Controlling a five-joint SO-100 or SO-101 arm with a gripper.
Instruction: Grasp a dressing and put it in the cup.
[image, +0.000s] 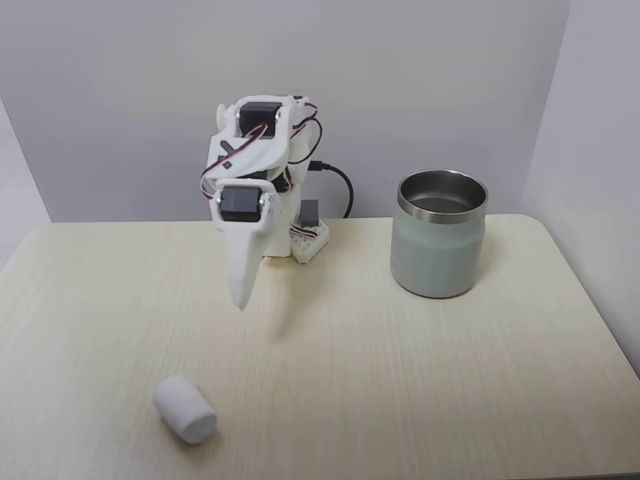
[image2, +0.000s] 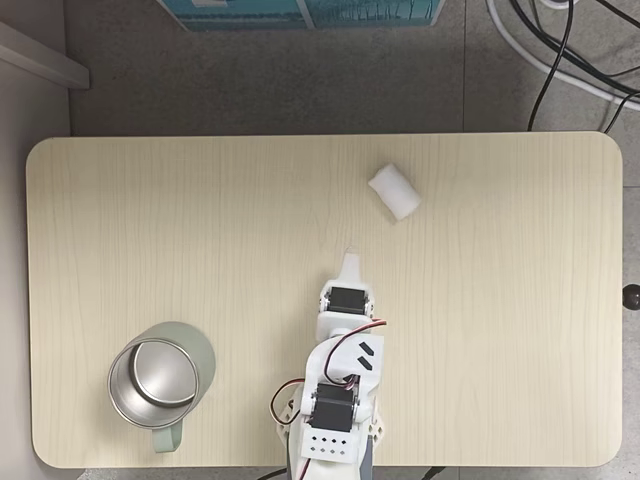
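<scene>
On the table's near left in a fixed view, dressing (image: 185, 409) lying free, well apart from cup (image: 439, 233) far right. Gripper (image: 239, 300) closed, empty, hanging above. Approach step; next: open, descend over roll.

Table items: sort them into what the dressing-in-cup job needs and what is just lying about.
Job:
- dressing, lying on the table, apart from the claw
- cup, upright
- claw, above the table, holding nothing

Lying about:
- black cables on the floor
- teal box past the table's far edge
</scene>
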